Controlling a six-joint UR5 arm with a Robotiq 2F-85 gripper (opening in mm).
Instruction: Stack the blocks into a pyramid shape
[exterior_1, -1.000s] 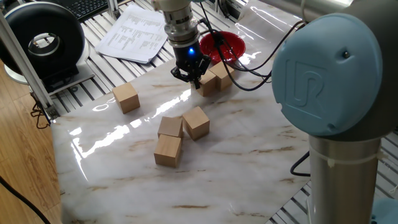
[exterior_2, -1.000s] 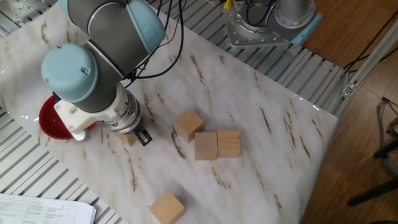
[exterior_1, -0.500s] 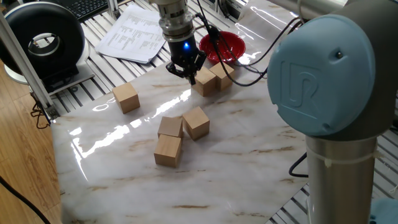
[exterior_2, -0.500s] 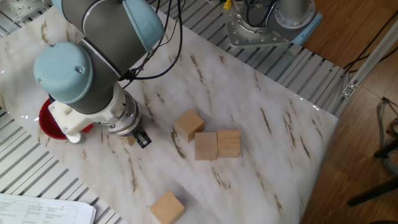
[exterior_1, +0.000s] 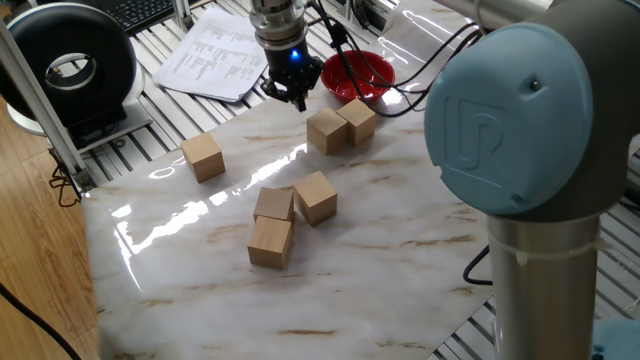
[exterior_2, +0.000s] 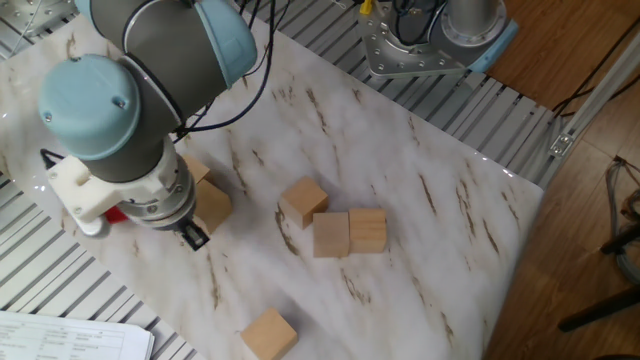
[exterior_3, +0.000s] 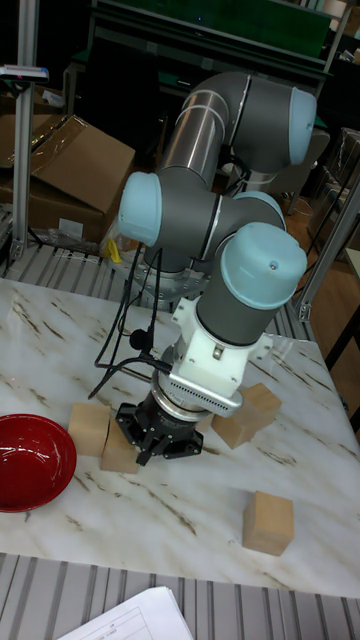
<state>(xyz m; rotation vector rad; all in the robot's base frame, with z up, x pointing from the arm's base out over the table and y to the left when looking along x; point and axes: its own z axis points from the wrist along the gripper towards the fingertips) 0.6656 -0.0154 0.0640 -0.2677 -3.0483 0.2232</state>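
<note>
Six light-tan wooden blocks lie on the marble table (exterior_1: 400, 250), none stacked. Two touch each other by the red bowl, one block (exterior_1: 327, 131) (exterior_2: 212, 205) (exterior_3: 118, 450) just in front of the other block (exterior_1: 358, 120) (exterior_2: 192, 168) (exterior_3: 88, 428). Three cluster mid-table: a block (exterior_1: 316, 196) (exterior_2: 303, 201), a block (exterior_1: 274, 205) (exterior_2: 331, 235) and a block (exterior_1: 270, 241) (exterior_2: 367, 230). One block (exterior_1: 203, 156) (exterior_2: 268, 333) (exterior_3: 268, 522) sits alone. My gripper (exterior_1: 293, 97) (exterior_2: 193, 236) hovers beside the pair near the bowl. Its fingers look shut with nothing between them.
A red bowl (exterior_1: 357, 75) (exterior_3: 30, 460) stands at the table's edge behind the block pair. Printed papers (exterior_1: 215, 50) and a black round device (exterior_1: 70, 65) lie beyond the table on the slatted frame. My arm's cable hangs over the bowl.
My gripper has risen and drawn back from the block pair toward the papers. The blocks stay about where they were.
</note>
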